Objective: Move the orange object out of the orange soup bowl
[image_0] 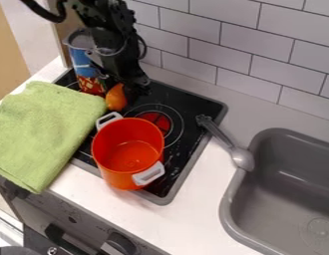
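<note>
The orange object (116,97) is outside the orange soup bowl (109,172), near its far handle, with the black gripper (135,92) right beside it (how far open, or whether it grips anything, I cannot tell). Farther from the bowl stands a blue-and-red can (82,62); left of the bowl lies a green towel (44,129), right of it a grey spoon (242,159).

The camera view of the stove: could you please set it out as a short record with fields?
orange object: outside the pot, right at the gripper
gripper: over the stove's far left; grip unclear
pot: orange, upright, on the stove
towel: green, over the stove's left edge
container: blue and red, far left corner
spoon: grey, from stove edge to sink rim
</note>
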Robot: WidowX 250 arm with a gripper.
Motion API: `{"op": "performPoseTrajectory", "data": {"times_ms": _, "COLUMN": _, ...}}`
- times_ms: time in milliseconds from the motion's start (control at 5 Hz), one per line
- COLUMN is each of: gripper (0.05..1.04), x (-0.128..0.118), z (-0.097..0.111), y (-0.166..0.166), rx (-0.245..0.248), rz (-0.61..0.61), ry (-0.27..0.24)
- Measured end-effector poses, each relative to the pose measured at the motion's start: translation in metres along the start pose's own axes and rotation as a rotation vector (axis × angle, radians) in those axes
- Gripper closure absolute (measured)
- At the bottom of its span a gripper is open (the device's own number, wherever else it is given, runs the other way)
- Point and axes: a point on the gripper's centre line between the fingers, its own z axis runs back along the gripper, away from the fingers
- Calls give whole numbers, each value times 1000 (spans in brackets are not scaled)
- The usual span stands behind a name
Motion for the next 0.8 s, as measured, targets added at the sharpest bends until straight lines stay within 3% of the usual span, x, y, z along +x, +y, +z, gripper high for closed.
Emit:
{"op": "performPoseTrajectory", "data": {"times_ms": 200, "gripper": 445, "x": 3, "z": 1, "y": -1, "rx": -10, "rz": 21, "ry": -4}}
{"op": "performPoseTrajectory", "data": {"times_ms": 400, "gripper": 161, "x": 4, "z": 1, "y": -3, "rx": -27, "rz": 54, "ry": -16}}
{"op": "performPoseTrajectory", "data": {"times_ms": 600, "gripper": 80, "x": 3, "z": 2, "y": -3, "rx": -40, "rz": 66, "ry": -3}}
{"op": "performPoseTrajectory", "data": {"times_ms": 800, "gripper": 84, "x": 7, "z": 13, "y": 0, "rx": -35, "rz": 80, "ry": -31}}
